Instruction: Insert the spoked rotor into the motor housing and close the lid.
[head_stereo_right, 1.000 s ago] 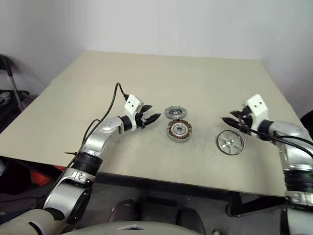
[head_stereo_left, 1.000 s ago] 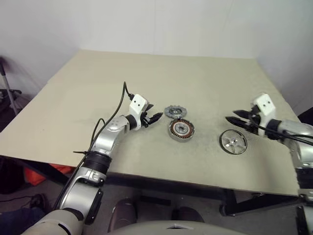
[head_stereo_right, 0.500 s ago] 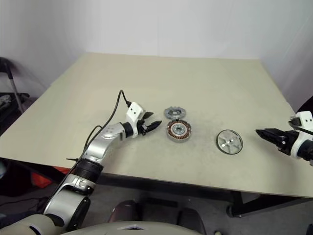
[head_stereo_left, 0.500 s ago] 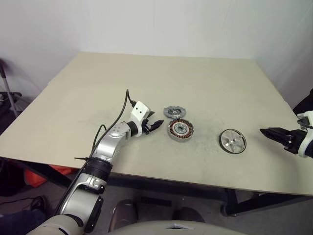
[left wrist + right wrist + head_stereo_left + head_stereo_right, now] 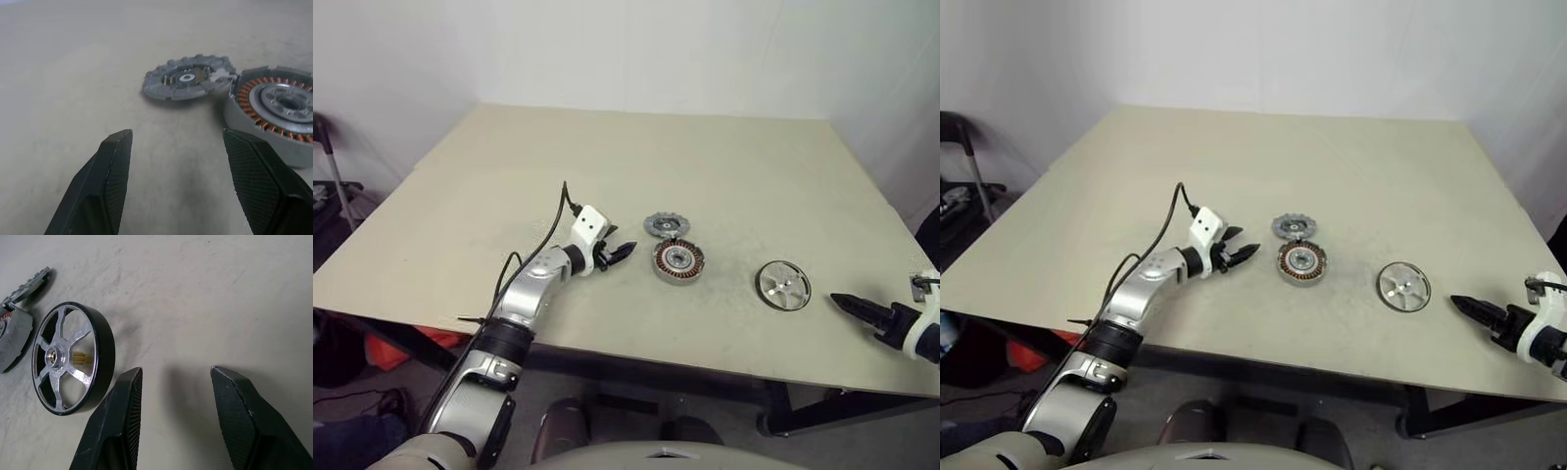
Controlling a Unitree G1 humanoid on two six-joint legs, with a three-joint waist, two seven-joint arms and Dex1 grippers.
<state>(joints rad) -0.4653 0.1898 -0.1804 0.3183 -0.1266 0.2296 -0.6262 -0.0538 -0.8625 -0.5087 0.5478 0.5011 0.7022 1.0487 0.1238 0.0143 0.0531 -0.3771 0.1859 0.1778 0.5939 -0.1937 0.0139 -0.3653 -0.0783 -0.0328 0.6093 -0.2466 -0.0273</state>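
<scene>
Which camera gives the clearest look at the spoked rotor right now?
The right wrist view: the spoked rotor lies close, showing its black rim, silver spokes and hub, on the table just beyond the right gripper and its open jaws. Both eye views show it as a small ring, apart from the motor housing.

text: none legible — labels: none | brands, numbers, signs: none

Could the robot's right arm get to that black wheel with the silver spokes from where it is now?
Probably yes: the right gripper is open beside the spoked rotor, with bare table between them.
</scene>
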